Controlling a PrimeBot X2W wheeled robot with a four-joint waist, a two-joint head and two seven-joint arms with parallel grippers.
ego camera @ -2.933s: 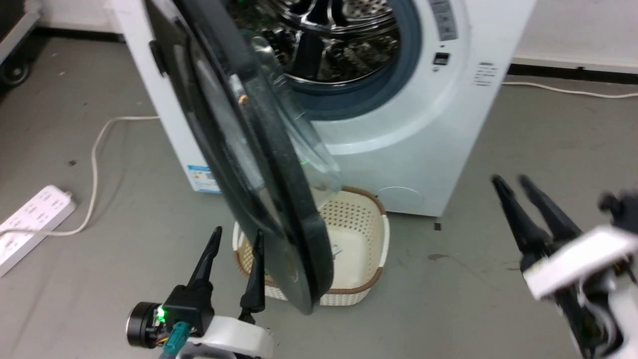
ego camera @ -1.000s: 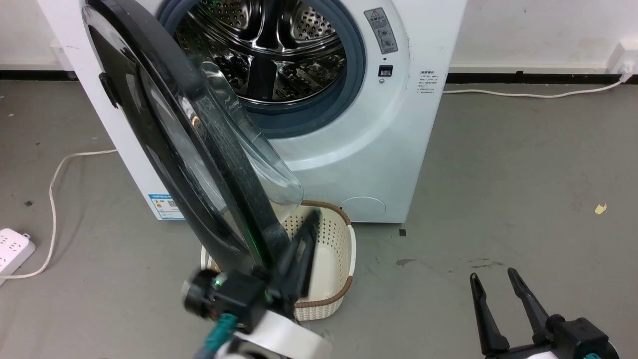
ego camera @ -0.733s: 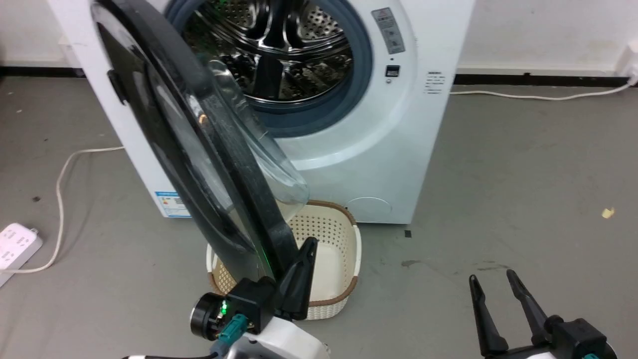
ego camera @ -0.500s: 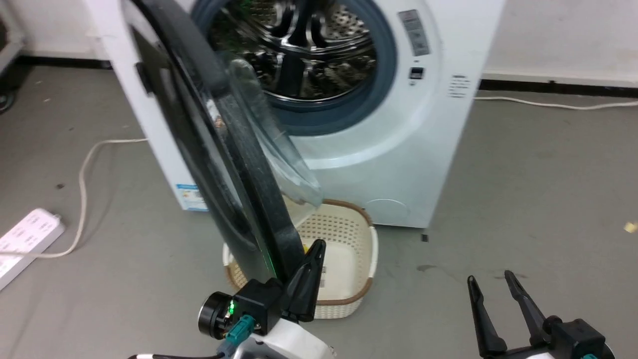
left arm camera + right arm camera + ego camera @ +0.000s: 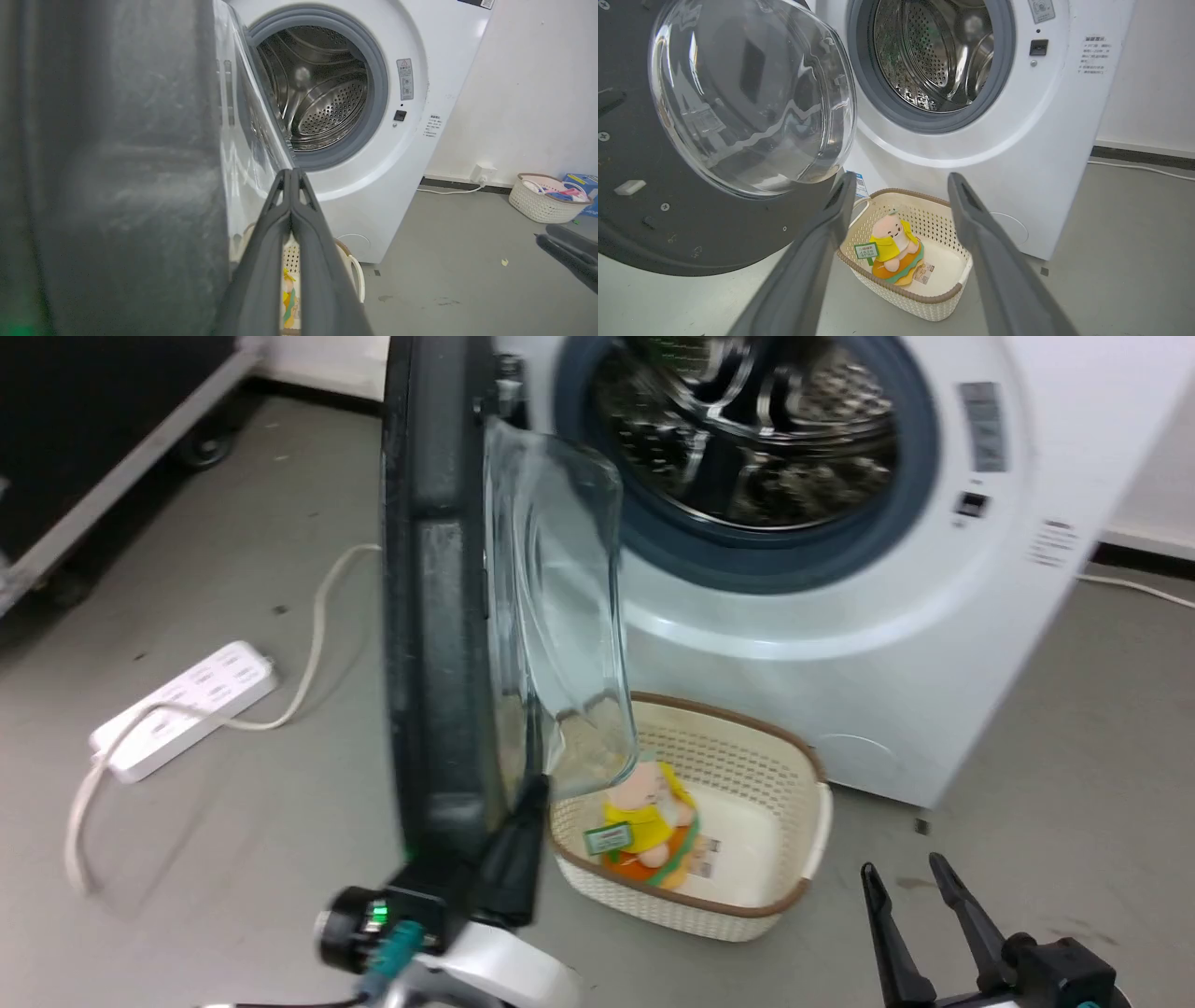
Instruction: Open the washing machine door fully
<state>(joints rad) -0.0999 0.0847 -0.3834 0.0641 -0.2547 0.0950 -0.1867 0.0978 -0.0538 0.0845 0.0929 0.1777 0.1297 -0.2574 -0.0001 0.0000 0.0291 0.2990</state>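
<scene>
Washing machine door (image 5: 434, 616): standing open, turning its black rim edge-on to the head camera, glass bowl (image 5: 560, 616) bulging toward the drum (image 5: 747, 429).
Washing machine (image 5: 840, 644): sitting white on the grey floor (image 5: 1074, 728), showing its drum opening uncovered.
Left gripper (image 5: 534, 789): pressing its fingers together with nothing between them, pointing forward beside the door's lower rim on the glass side; contact with the rim impossible to tell.
Right gripper (image 5: 902, 864): hanging low at the right, fingers spread, holding nothing, well apart from the door.
Basket (image 5: 672, 915): lying on the floor before the machine, cradling a yellow-and-orange plush toy (image 5: 644, 821).
Power strip (image 5: 187, 705): lying left of the door.
</scene>
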